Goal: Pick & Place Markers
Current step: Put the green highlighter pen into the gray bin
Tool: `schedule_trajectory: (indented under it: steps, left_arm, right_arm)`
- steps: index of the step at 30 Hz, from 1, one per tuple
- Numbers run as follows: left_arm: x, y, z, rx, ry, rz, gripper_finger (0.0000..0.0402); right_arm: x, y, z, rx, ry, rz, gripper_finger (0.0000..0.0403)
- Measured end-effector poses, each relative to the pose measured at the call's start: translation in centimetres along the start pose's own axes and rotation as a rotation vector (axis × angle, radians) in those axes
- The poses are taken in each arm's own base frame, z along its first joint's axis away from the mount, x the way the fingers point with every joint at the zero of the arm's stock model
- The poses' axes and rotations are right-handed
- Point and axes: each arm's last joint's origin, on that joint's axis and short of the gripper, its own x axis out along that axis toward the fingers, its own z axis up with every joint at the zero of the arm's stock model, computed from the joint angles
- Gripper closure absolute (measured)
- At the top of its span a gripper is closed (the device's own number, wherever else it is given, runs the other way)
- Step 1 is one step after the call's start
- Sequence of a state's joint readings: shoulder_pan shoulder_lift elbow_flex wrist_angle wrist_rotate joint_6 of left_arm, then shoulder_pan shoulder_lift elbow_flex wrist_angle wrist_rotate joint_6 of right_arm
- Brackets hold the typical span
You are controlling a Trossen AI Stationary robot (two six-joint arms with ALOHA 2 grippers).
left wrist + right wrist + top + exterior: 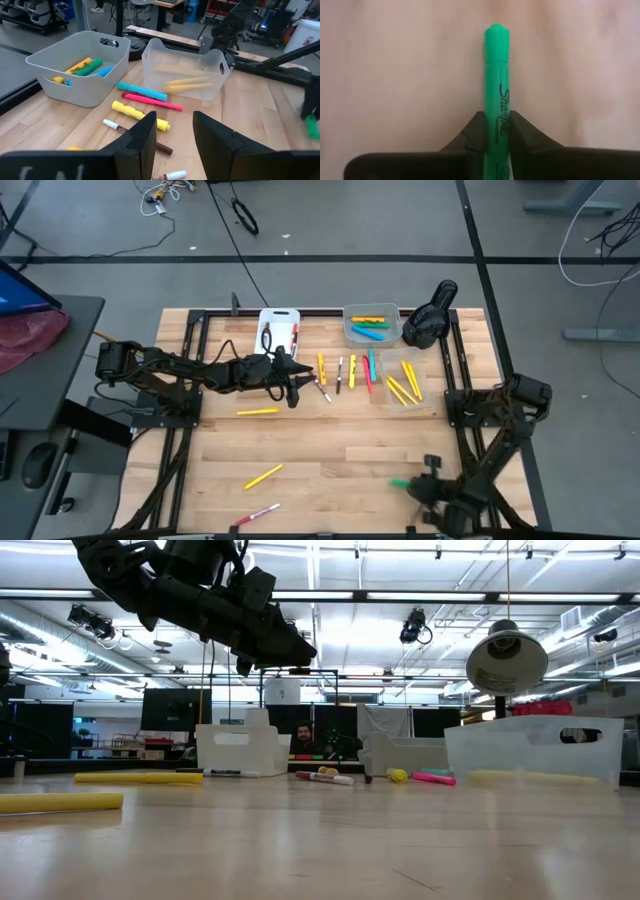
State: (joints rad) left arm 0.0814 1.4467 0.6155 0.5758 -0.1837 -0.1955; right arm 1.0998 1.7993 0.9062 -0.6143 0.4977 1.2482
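A green Sharpie marker [497, 95] sits clamped between the two dark fingers of the right end effector [497, 131], its capped end pointing forward past the fingertips over bare wood. In the high view this marker [400, 482] shows near the bench's [330, 450] front right corner, where the right end effector [425, 486] is low over the surface.

The other markers lie mostly toward the back of the bench. A loose row [346, 370] of yellow, red, teal and thin dark ones lies just in front of the grey bin [372, 325], which holds yellow, green and blue markers. Beside it a clear bin [186, 75] contains several yellow ones. A white bin [279, 330] at the back centre holds a few thin markers. Single yellow markers lie left of centre [258, 412] and near the front edge [264, 476], with a pink-and-white one [258, 513] closer to the front.

The left end effector [172, 135] hangs above the row of markers with its fingers partly apart, holding nothing.
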Motion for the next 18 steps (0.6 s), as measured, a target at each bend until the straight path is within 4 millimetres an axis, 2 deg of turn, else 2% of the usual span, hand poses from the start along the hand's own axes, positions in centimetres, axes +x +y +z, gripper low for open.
schedule_trajectory:
  steps: [3, 6, 12, 15, 18]
  left_arm:
    - [0.0, 0.0, 0.0, 0.000, 0.000, -0.001, 0.0268]
    - [0.0, 0.0, 0.0, 0.000, 0.000, -0.001, 0.0268]
    - [0.0, 0.0, 0.0, 0.000, 0.003, -0.001, 0.0268]
    - [0.0, 0.0, -0.1, 0.001, 0.005, 0.000, 0.0268]
    - [0.0, 0.0, -0.1, 0.002, 0.011, 0.001, 0.0268]
  right_arm:
    - [1.5, -0.9, 2.4, 0.061, -0.082, -0.061, 0.0360]
    - [3.1, -1.9, 5.6, 0.042, -0.153, -0.084, 0.0360]
    - [6.2, -5.7, 13.0, -0.197, -0.267, -0.163, 0.0358]
    - [6.4, -8.1, 16.4, -0.339, -0.321, -0.143, 0.0357]
    - [5.3, -10.9, 18.7, -0.440, -0.351, -0.135, 0.0356]
